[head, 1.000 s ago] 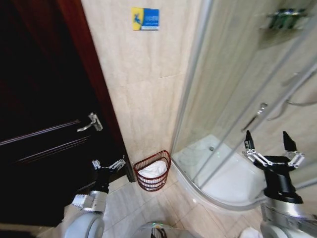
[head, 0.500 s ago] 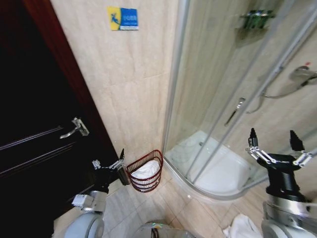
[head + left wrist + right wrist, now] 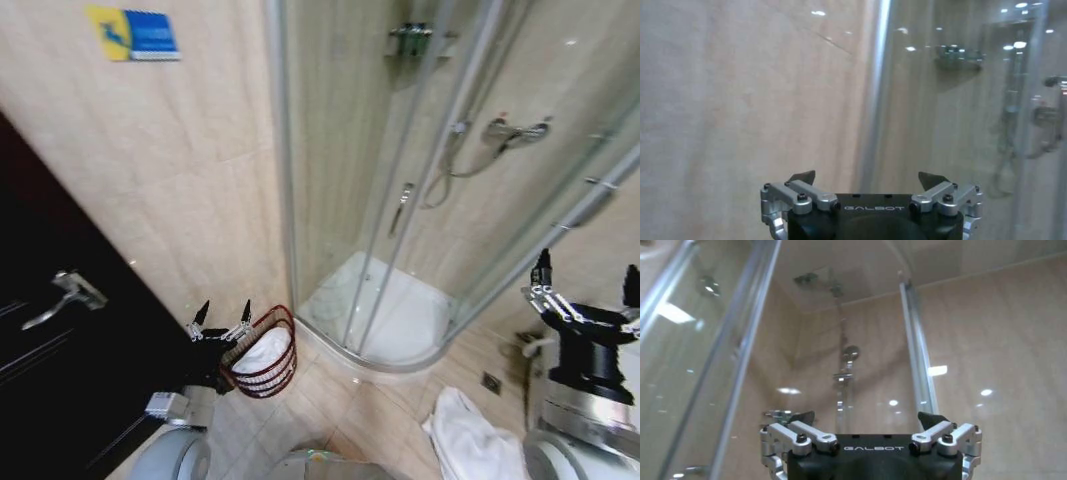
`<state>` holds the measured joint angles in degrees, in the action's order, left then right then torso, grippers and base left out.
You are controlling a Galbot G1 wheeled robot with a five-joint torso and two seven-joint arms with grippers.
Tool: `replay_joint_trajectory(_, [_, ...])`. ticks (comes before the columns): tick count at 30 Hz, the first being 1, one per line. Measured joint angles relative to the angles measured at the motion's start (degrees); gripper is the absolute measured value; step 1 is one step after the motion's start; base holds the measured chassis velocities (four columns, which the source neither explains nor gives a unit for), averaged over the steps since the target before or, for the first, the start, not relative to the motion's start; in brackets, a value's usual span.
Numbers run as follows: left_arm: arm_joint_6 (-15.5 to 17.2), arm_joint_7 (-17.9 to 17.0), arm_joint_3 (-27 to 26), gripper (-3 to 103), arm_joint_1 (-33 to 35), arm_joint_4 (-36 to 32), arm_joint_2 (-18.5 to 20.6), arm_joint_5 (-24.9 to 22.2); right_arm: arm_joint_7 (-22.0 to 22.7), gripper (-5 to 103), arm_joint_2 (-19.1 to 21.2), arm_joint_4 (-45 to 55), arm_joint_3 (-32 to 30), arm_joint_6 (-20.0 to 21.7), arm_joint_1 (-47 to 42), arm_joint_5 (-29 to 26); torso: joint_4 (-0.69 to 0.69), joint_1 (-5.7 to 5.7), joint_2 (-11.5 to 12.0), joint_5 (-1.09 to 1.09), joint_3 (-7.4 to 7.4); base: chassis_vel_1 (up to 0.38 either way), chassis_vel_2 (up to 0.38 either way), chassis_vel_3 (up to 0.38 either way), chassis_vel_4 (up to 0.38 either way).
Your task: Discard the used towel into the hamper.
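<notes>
The hamper, a dark red-brown wire basket, stands on the tiled floor against the beige wall, with white cloth lying inside it. A crumpled white towel lies on the floor at the lower right, close to my right arm's base. My left gripper is raised just left of the hamper's rim, open and empty; the left wrist view has it facing the wall and glass. My right gripper is held up at the right, open and empty, above the towel, and faces the shower.
A curved glass shower enclosure with a white tray fills the middle and right. A dark door with a metal handle stands at the left. A floor drain sits near the towel. Bare tiles lie between hamper and towel.
The camera has swung to the right, so the door and hamper shifted left in the picture and the towel on the floor came into view. Both grippers stay raised and open.
</notes>
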<state>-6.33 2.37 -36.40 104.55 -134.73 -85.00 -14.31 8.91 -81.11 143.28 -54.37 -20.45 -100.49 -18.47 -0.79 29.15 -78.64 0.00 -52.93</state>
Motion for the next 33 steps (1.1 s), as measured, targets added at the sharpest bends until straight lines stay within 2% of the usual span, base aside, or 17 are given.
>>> replay_joint_trajectory(33, [0.00,0.00,0.00,100,0.00,0.00,0.00,0.00,-0.25,100,-1.61,-0.04,0.91,-1.69,-1.04,0.16,0.01,0.00,-0.01,-0.01,0.00,-0.123,-0.124,-0.124,-0.126])
